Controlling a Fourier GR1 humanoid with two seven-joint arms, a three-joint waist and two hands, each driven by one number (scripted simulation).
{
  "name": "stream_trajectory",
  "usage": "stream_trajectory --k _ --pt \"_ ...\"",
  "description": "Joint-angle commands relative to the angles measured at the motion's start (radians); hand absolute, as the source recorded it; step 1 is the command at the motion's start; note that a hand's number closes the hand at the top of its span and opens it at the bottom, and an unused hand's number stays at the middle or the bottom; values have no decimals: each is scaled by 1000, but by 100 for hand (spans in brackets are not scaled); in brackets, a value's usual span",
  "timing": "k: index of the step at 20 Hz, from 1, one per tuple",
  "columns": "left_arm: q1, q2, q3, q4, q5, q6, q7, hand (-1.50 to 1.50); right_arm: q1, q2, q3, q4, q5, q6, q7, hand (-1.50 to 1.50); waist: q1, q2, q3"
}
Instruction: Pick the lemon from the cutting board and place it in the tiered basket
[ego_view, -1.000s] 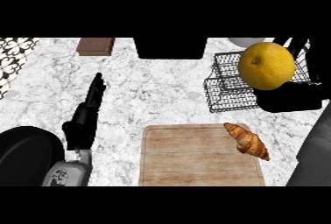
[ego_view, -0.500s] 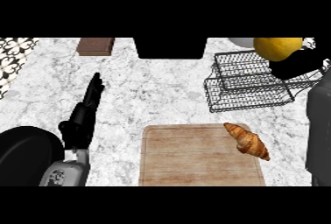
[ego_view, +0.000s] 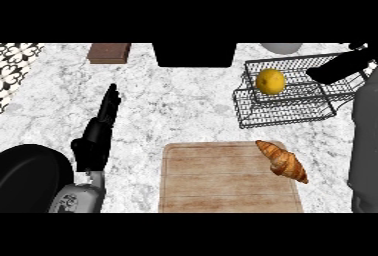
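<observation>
Head view: the round yellow lemon (ego_view: 270, 81) has left my right hand (ego_view: 336, 67) and now sits inside the black wire tiered basket (ego_view: 295, 111). That hand is apart at its right, how open I can't tell. My left hand (ego_view: 100, 135) is unchanged, straight-fingered and empty over the marbled desk (ego_view: 170, 110).

Marble counter (ego_view: 184, 110) with cutting board (ego_view: 221, 185), tiered basket (ego_view: 284, 118), brown block (ego_view: 109, 53), black round object (ego_view: 29, 175)
</observation>
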Motion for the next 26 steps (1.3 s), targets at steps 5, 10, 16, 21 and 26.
stream_trajectory --k 5,10,16,21,26 --pt "38 1 3 6 -3 0 -45 0 -17 60 -139 1 -117 -202 -10 -150 -1 -2 0" --pt "-22 0 27 52 -7 12 -33 0 13 -41 -281 -96 -185 -197 37 -150 -23 -4 0" --pt "78 -13 -26 -72 -22 13 4 0 110 -118 -518 -206 -370 -118 107 -150 -29 -13 1" --pt "69 -16 1 -2 -22 27 -45 0 317 -166 -755 -290 -626 6 -10 -150 -53 -12 1" --pt "50 -10 6 -37 -18 24 -2 0 494 -265 -996 -182 -853 147 -169 -150 -55 -11 2"
